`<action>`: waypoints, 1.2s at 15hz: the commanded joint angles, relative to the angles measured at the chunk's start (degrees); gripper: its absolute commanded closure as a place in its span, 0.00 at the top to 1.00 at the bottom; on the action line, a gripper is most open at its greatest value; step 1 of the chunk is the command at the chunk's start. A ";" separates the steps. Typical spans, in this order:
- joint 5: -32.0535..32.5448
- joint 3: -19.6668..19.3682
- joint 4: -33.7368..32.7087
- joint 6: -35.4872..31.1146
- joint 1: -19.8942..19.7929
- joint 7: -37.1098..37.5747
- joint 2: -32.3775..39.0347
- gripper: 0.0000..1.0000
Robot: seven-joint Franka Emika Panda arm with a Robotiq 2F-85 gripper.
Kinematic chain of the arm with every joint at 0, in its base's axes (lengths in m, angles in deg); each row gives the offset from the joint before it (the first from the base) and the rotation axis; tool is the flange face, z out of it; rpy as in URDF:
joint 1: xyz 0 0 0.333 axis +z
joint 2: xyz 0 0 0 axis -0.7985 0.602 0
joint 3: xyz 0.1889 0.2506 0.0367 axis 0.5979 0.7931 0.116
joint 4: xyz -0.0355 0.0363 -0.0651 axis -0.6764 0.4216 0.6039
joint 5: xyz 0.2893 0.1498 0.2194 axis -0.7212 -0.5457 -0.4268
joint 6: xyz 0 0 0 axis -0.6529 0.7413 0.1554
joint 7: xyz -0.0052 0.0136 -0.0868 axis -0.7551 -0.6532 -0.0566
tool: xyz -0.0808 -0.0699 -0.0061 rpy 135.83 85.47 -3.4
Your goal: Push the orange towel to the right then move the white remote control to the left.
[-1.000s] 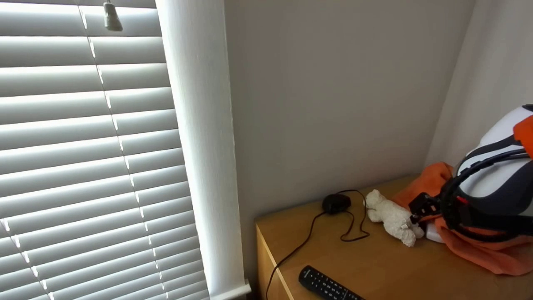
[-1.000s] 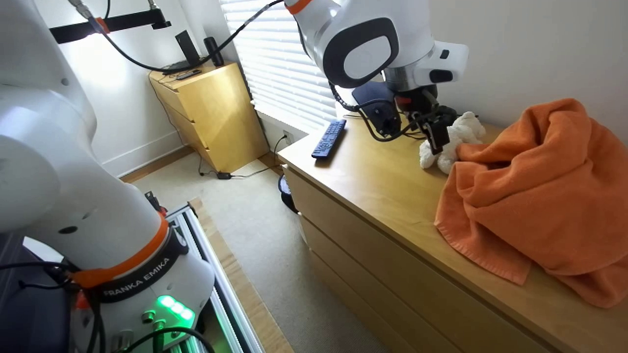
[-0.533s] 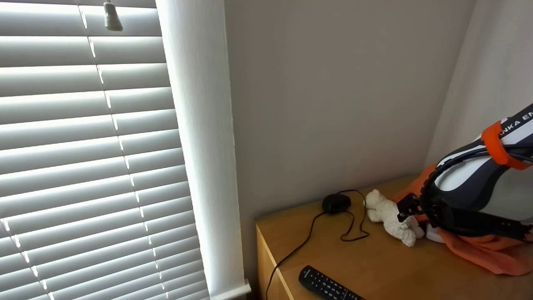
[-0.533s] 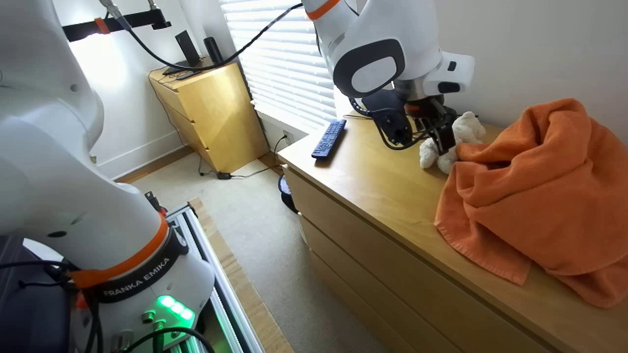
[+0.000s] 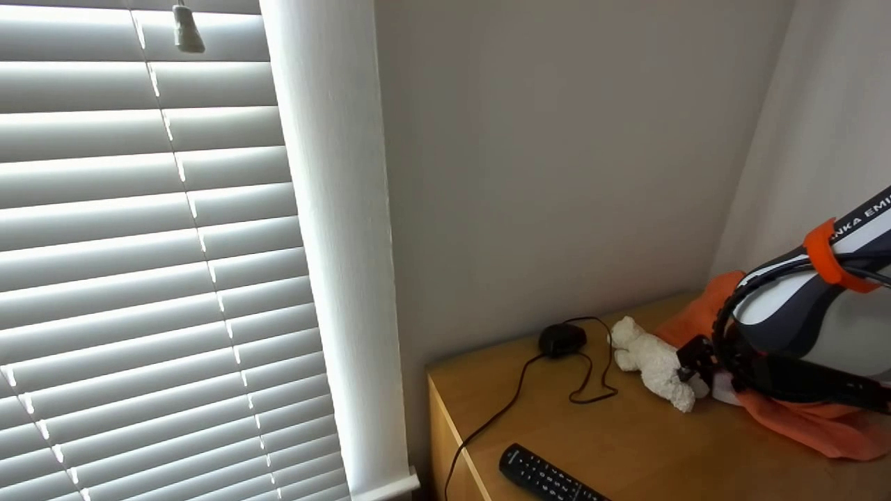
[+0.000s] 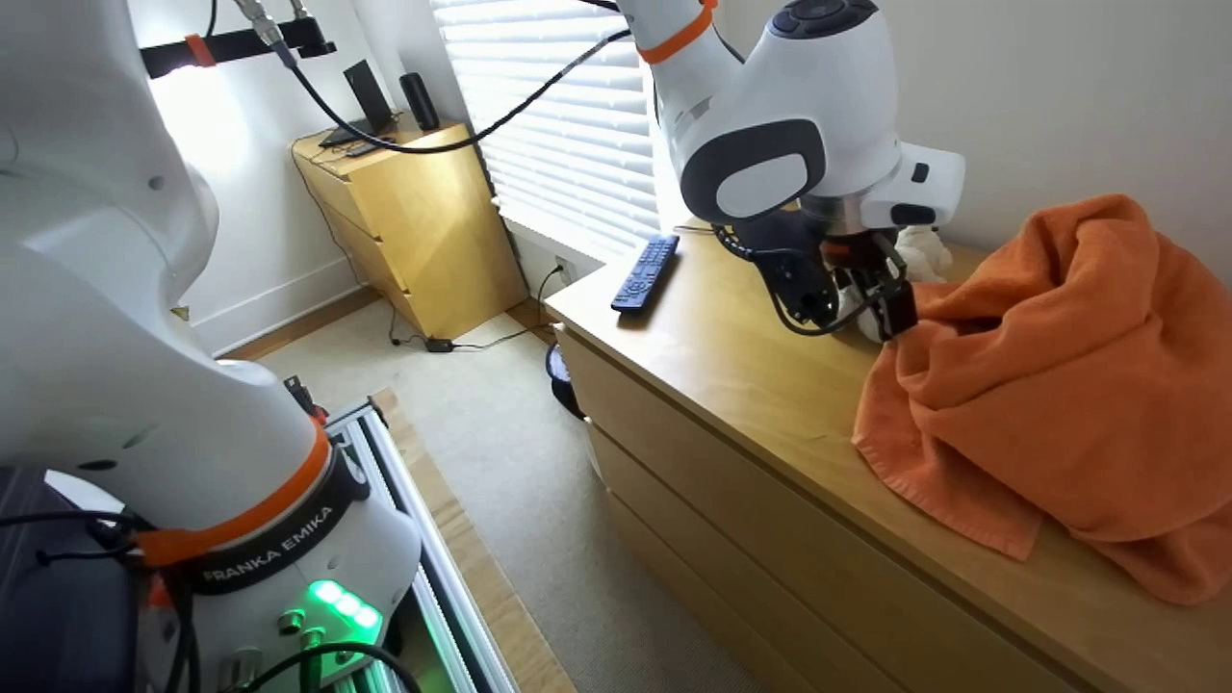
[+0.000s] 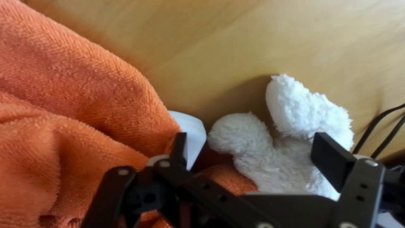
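The orange towel (image 6: pixel 1088 385) lies heaped at the right end of the dresser top; it also shows in the other views (image 5: pixel 821 424) (image 7: pixel 79 95). A smooth white object (image 7: pixel 194 133) sticks out from under the towel edge, also seen in an exterior view (image 5: pixel 725 390). Most of it is hidden, so I cannot tell if it is the white remote. My gripper (image 7: pixel 254 150) is open and empty, pointing down. One finger is over the white object at the towel's edge, the other over a white plush toy (image 7: pixel 278 158). In an exterior view the gripper (image 6: pixel 890 310) is beside the towel.
A black remote (image 5: pixel 550 476) lies on the dresser top (image 6: pixel 731 346), near its end in an exterior view (image 6: pixel 645 274). A black device with a cable (image 5: pixel 562 339) is near the wall. The plush toy (image 5: pixel 654 365) lies against the towel. A second dresser (image 6: pixel 423 212) stands farther off.
My gripper has moved lower and closer to the towel, partly covering the plush toy in an exterior view. The towel, toy and black remote have not visibly moved.
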 commanded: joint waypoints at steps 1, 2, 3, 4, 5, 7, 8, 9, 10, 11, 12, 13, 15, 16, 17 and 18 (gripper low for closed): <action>1.90 -4.38 0.16 -0.24 1.96 0.68 1.08 1.00; 1.98 -5.27 0.13 0.47 2.20 0.76 1.05 1.00; 2.49 -6.85 0.05 -0.22 2.91 0.65 1.35 1.00; 2.70 -8.02 0.06 0.23 3.36 0.76 1.22 1.00; 3.31 -9.87 0.07 -0.28 4.17 0.78 1.26 1.00; 6.88 -12.76 0.04 -0.08 4.90 3.52 1.31 1.00; 7.66 -13.92 -0.14 0.50 5.16 4.11 1.29 1.00; 8.55 -14.58 -0.32 0.26 5.18 4.86 1.43 1.00; 8.75 -13.62 -0.36 0.75 4.06 4.89 1.15 1.00; 5.64 -10.39 -0.46 0.62 1.88 2.35 0.69 1.00; 4.62 -8.62 -0.50 0.79 0.96 2.60 0.35 1.00; 3.89 -7.09 -0.70 0.97 0.29 2.67 0.25 1.00; 2.75 -5.18 -1.35 0.84 0.03 3.24 0.44 1.00; 2.53 -5.30 -1.75 0.79 0.72 3.83 0.63 1.00; 2.47 -5.75 -2.16 0.73 1.54 4.60 0.91 1.00; 2.77 -6.59 -2.47 0.63 2.45 5.40 1.22 1.00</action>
